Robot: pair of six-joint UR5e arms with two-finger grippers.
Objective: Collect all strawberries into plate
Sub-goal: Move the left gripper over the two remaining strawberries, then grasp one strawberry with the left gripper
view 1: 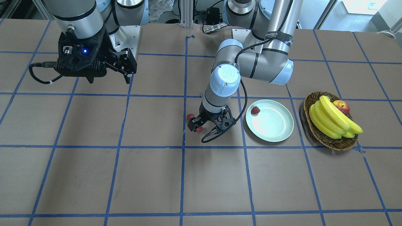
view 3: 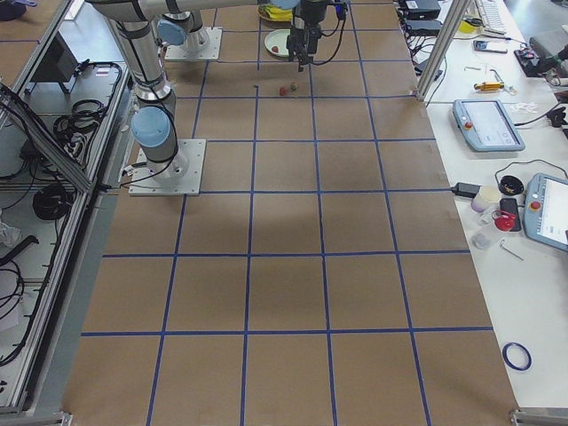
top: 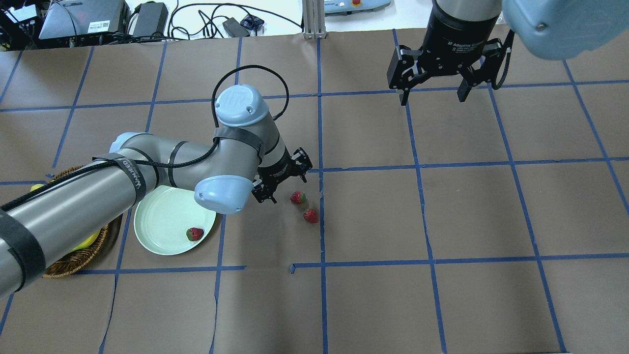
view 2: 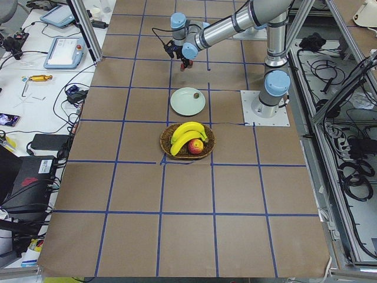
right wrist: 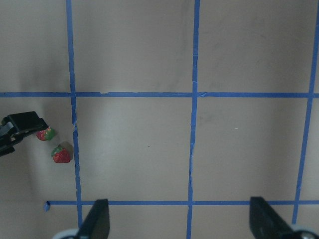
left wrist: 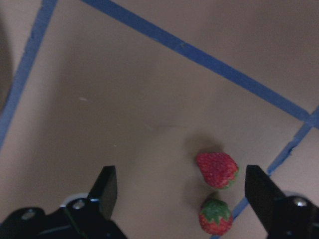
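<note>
Over on the robot's left half of the table (top: pixel 442 295) you have the left gripper (top: pixel 284 181) hanging low above the brown paper, its jaws spread wide and gripping nothing. Look at its wrist view: the fingers (left wrist: pixel 105 186) stand far apart, and two strawberries lie on the paper in the span between them, closer to the finger at that view's right side and touching neither. The first strawberry (left wrist: pixel 217 169) lies on its side with its red flank up. The second strawberry (left wrist: pixel 215 217) sits just beside it, almost touching, with its green cap turned toward the camera and a blue tape line running right by it. From overhead you can see both berries on the table just off the gripper's tips.

The third strawberry (top: pixel 195 234) lies inside the plate (top: pixel 162 216), close to the rim on the side toward the robot. The plate sits flat on the paper beneath the left arm's elbow, between the gripper and a wicker basket (view 1: pixel 323 139) that holds bananas (view 1: pixel 329 117) and an apple (view 1: pixel 341 106).

On the other half, the right gripper (top: pixel 433 96) hangs high above the table, jaws wide open and empty, well apart from all the berries
</note>
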